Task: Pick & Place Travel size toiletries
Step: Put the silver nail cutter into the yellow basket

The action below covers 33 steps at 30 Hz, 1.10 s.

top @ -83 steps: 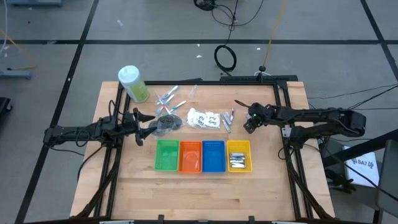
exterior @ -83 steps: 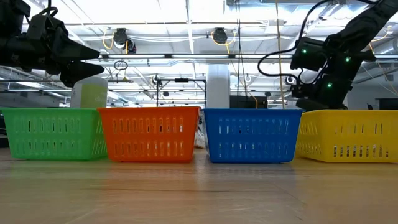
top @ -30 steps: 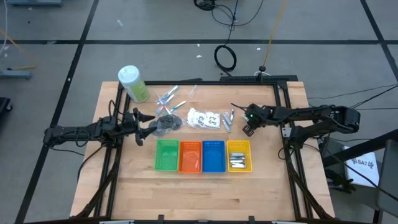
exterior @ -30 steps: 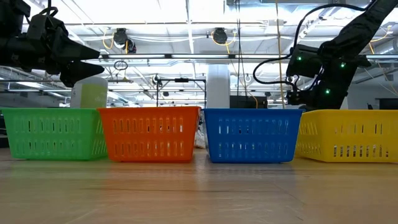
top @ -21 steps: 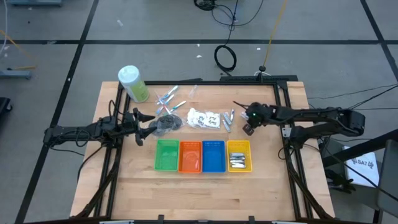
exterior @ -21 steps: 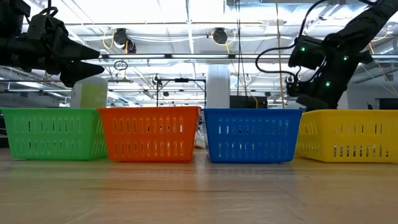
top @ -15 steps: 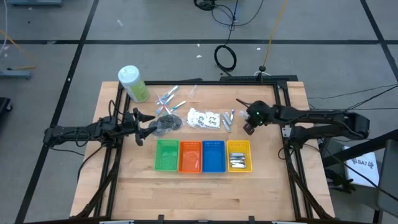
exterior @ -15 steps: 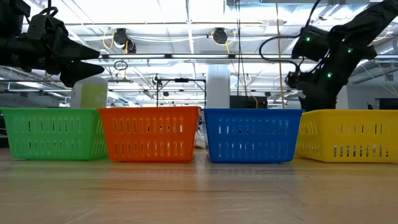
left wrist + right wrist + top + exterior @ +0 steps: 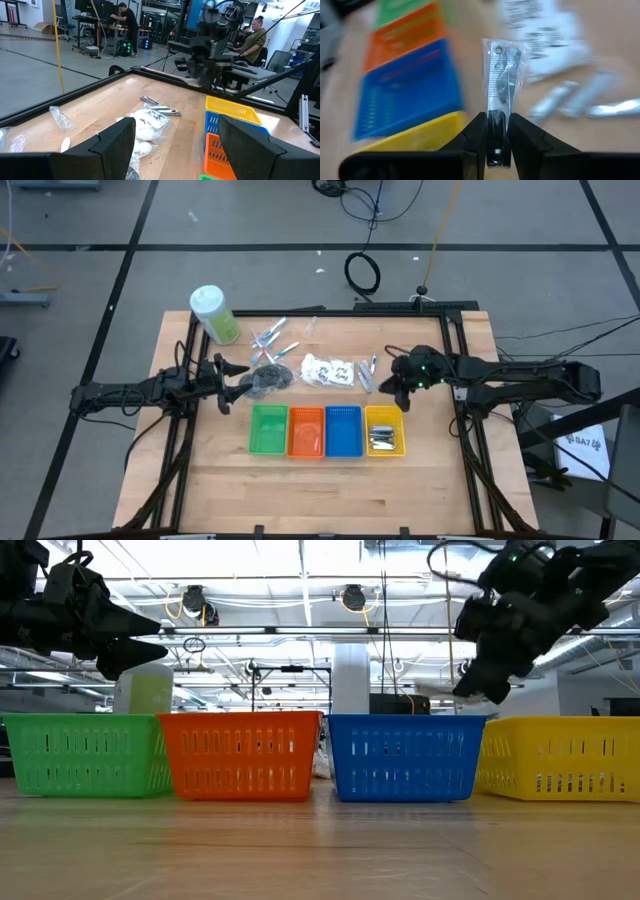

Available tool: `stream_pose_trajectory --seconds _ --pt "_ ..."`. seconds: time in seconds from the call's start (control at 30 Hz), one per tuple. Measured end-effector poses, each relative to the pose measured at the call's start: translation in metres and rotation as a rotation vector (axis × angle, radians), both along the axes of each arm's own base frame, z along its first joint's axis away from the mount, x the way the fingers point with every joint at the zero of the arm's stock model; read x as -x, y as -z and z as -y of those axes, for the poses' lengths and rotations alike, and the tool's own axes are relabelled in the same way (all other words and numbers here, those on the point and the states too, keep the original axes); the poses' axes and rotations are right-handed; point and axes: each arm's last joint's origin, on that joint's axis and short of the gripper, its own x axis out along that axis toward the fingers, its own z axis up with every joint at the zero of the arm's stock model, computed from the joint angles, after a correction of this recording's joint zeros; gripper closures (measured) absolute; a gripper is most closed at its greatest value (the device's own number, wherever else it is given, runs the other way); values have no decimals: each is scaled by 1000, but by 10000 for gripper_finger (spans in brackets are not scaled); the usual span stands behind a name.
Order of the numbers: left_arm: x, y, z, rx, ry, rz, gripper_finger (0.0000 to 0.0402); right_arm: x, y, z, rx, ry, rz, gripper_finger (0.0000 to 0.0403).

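Note:
My right gripper [image 9: 498,125] is shut on a silver nail clipper in a clear wrapper [image 9: 500,70]. It hovers at the far end of the yellow bin [image 9: 385,430]. On the table beyond the bins lie more silver nail clippers, white packets [image 9: 330,370], a dark clear pouch [image 9: 268,380] and thin sticks [image 9: 272,335]. My left gripper [image 9: 235,380] waits open beside the pouch, above the table [image 9: 175,150]. My right gripper pinches one end of the wrapped nail clipper between its two fingers. The fingers lie along the nail clipper, which sticks straight out past the fingertips. It is lifted clear of the table and the bins.
Green [image 9: 268,430], orange [image 9: 305,430], blue [image 9: 343,430] and yellow bins stand in a row at mid table. The yellow one holds silver items [image 9: 383,442]. A large pale-green bottle [image 9: 215,315] stands at the far left corner. People sit at desks beyond the table [image 9: 252,40].
My right gripper has risen from the silver nail clippers and come toward the table's near edge, over the yellow bin's far end, turning as it went. It carries one wrapped nail clipper clear of the table.

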Motion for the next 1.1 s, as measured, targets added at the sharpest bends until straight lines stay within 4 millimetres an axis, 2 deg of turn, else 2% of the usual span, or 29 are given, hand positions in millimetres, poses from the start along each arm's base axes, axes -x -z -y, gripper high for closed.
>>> stream_pose_trajectory --seconds 0.23,0.5,0.8,1.1 --pt "0 0 0 0 0 0 121 -5 -1 -32 -79 -203 12 344" --pt "0 0 0 0 0 1 121 0 4 -59 -144 -300 -79 344" --pt "0 0 0 0 0 0 121 2 6 -65 -166 -307 -117 339" --pt "0 0 0 0 0 0 121 2 6 -65 -166 -308 -117 315"
